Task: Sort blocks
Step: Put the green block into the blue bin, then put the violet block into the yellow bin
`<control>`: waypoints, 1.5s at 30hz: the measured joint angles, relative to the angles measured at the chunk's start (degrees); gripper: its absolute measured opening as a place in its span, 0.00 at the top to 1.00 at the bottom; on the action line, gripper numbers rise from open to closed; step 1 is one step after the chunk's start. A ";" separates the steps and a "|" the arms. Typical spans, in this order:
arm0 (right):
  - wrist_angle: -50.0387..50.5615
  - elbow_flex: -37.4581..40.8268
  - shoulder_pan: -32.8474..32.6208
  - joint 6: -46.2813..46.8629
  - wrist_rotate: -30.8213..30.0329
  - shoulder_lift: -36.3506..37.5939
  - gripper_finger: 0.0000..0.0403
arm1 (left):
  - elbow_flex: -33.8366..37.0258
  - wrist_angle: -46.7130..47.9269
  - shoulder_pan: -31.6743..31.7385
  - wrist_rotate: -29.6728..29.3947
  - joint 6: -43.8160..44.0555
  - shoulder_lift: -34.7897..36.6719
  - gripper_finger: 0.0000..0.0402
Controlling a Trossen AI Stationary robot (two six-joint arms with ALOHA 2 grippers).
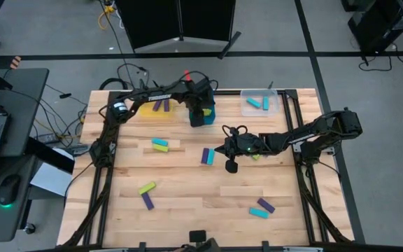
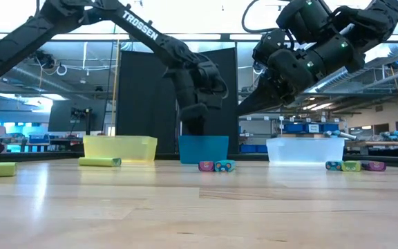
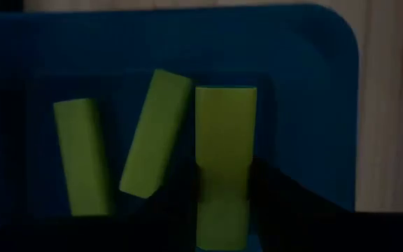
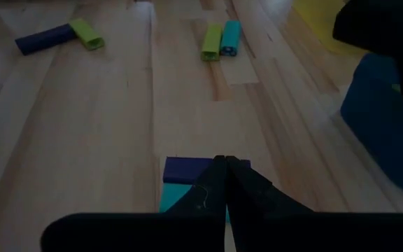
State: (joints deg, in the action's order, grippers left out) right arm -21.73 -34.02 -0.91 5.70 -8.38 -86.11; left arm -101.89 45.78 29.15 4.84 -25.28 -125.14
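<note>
My left gripper [image 1: 200, 112] hangs over the blue bin [image 1: 209, 112] at the table's far side, shut on a lime block [image 3: 226, 126]. Two more lime blocks [image 3: 82, 168] lie on the bin's floor. My right gripper [image 1: 220, 149] is shut and empty. In the low view it [image 2: 244, 111] is well above the table, over a purple and cyan pair of blocks [image 1: 207, 155] lying side by side on the wood. The right wrist view shows the purple one [image 4: 186, 169] just ahead of the fingertips. My left gripper pinches the lime block between its two fingers [image 3: 271, 199], at the block's near end [image 3: 222, 210]. It comes from above and points down into the blue bin. The block runs on past the fingertips and looks lifted above the bin's floor.
The yellow bin [image 1: 156, 108] holds purple blocks and the clear bin [image 1: 261, 103] holds cyan ones, both at the far edge. Loose blocks lie at centre left [image 1: 159, 145], near left [image 1: 147, 189] and near right [image 1: 262, 208]. One lime block [image 1: 256, 157] lies under the right arm.
</note>
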 joint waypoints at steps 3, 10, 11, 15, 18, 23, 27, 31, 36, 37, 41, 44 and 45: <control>0.01 0.00 0.00 0.10 -0.09 0.00 0.97 | 0.00 0.21 0.00 0.15 0.24 -0.58 0.75; -0.06 0.00 -0.04 0.14 -0.13 0.00 0.96 | -0.02 1.11 0.00 0.13 0.48 -0.90 0.75; -0.03 0.00 -0.04 0.14 -0.15 0.00 0.96 | -0.02 1.07 0.00 0.13 0.48 -0.92 0.75; -0.03 0.00 -0.04 0.14 -0.13 0.00 0.97 | -0.02 1.01 0.00 0.11 0.46 -0.92 0.75; -0.03 0.00 -0.04 0.14 -0.13 0.00 0.96 | -0.02 1.16 0.00 0.09 0.46 -0.92 0.75; -0.01 0.00 -0.04 0.14 -0.13 0.00 0.96 | -0.02 1.45 0.00 -0.07 0.46 -0.92 0.75; -0.01 0.00 -0.04 0.14 -0.13 0.00 0.96 | -0.02 1.83 0.00 -0.07 0.47 -0.92 0.74; 0.00 0.02 -0.04 0.14 -0.13 0.00 0.96 | -0.02 1.93 0.00 -0.07 0.48 -0.92 0.66; 0.02 0.02 -0.04 0.16 -0.13 0.00 0.97 | -0.02 1.88 0.00 -0.07 0.48 -0.92 0.61; 0.02 0.02 -0.04 0.16 -0.13 0.00 0.96 | -0.02 1.83 0.00 -0.08 0.48 -0.92 0.61; 0.04 0.02 -0.04 0.16 -0.13 0.00 0.96 | -0.02 1.79 0.00 -0.07 0.46 -0.92 0.60; 0.11 0.02 -0.04 0.16 -0.13 0.00 0.96 | -0.02 1.95 0.00 -0.07 0.46 -0.91 0.60; 0.11 0.02 -0.04 0.15 -0.13 0.00 0.96 | 0.00 1.93 0.00 -0.07 0.48 -0.80 0.61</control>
State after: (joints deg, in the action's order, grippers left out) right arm -21.62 -34.00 -0.95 5.85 -8.51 -86.11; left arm -101.89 47.71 29.15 4.78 -24.80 -125.94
